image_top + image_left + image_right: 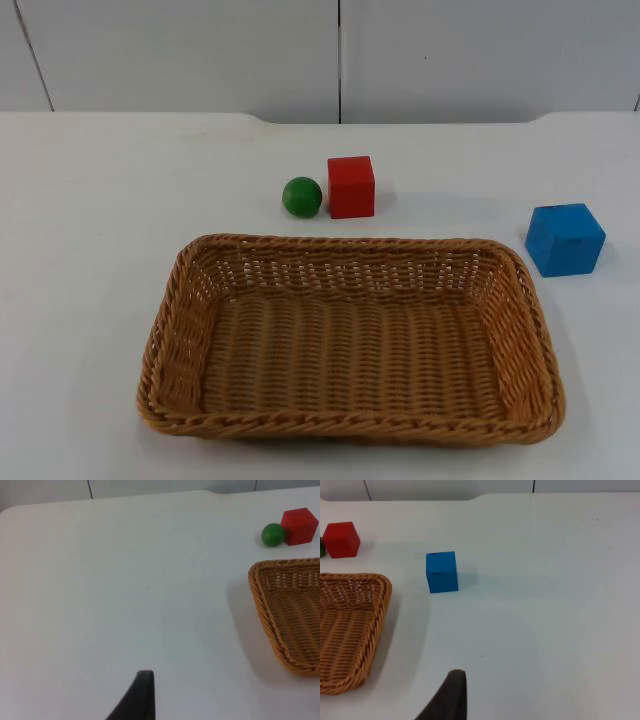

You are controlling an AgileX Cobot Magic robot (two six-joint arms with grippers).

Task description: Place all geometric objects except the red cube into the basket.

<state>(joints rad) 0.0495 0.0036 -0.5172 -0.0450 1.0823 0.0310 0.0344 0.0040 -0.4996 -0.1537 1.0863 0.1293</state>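
An empty wicker basket lies at the front middle of the table. Just behind it, a green ball rests against the left side of a red cube. A blue cube stands alone off the basket's back right corner. My left gripper waits over bare table left of the basket, far from the green ball and red cube. My right gripper waits over bare table right of the basket, with the blue cube some way ahead and the red cube beyond.
The grey partition wall closes off the table at the back. White table top stretches wide to the left of the basket, and a narrower strip runs along its right side.
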